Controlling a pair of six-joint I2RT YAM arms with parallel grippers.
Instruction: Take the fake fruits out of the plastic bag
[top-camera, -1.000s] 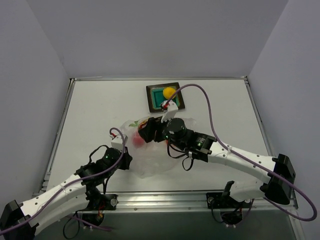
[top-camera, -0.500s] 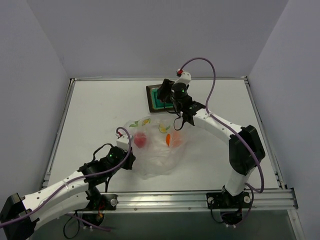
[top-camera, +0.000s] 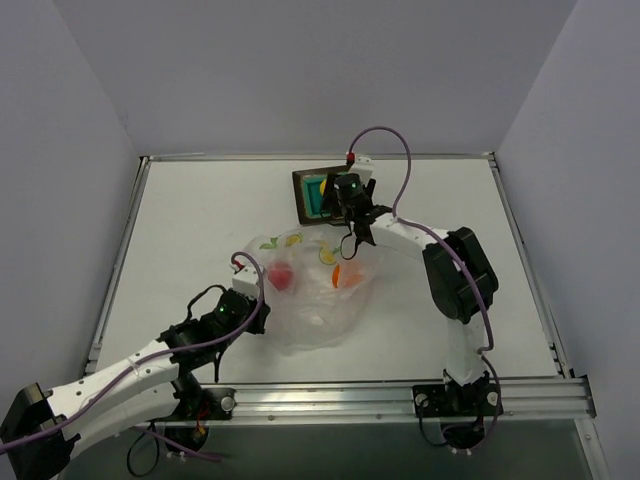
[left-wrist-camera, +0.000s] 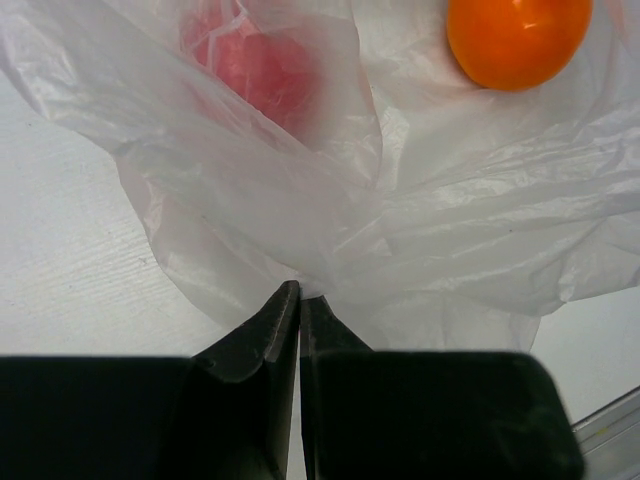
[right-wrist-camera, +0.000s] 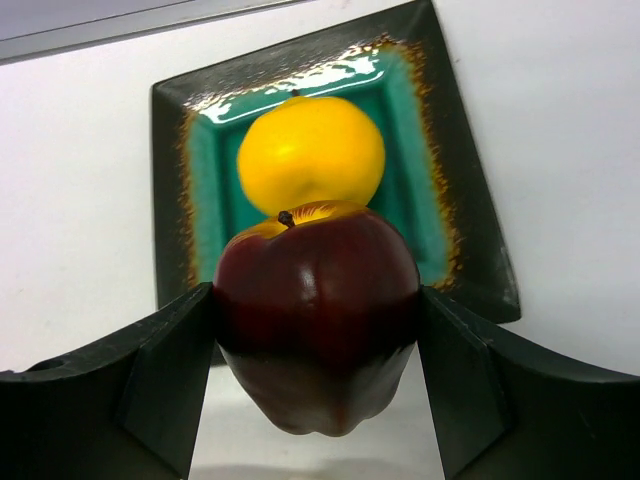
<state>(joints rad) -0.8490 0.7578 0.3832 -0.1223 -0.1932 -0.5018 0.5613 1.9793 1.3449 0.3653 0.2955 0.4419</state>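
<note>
My right gripper (right-wrist-camera: 315, 320) is shut on the dark maroon fruit (right-wrist-camera: 316, 300) and holds it above the near edge of the teal tray (right-wrist-camera: 405, 150). The yellow fruit (right-wrist-camera: 311, 153) lies in the tray. In the top view the right gripper (top-camera: 346, 192) hovers over the tray (top-camera: 312, 196) and hides the maroon fruit. The plastic bag (top-camera: 315, 290) lies mid-table with the bright red fruit (top-camera: 279, 277) and the orange fruit (top-camera: 349, 276) inside. My left gripper (left-wrist-camera: 299, 298) is shut on a fold of the bag (left-wrist-camera: 330, 230) at its near-left edge; red (left-wrist-camera: 262, 72) and orange (left-wrist-camera: 518, 40) fruits show through it.
The tray stands at the back of the table, just beyond the bag. A metal rail (top-camera: 330, 395) runs along the near table edge. Grey walls enclose the table on three sides.
My right arm came down from over the bag and swung back to the tray with the maroon fruit in its jaws. The left gripper kept its hold on the bag.
</note>
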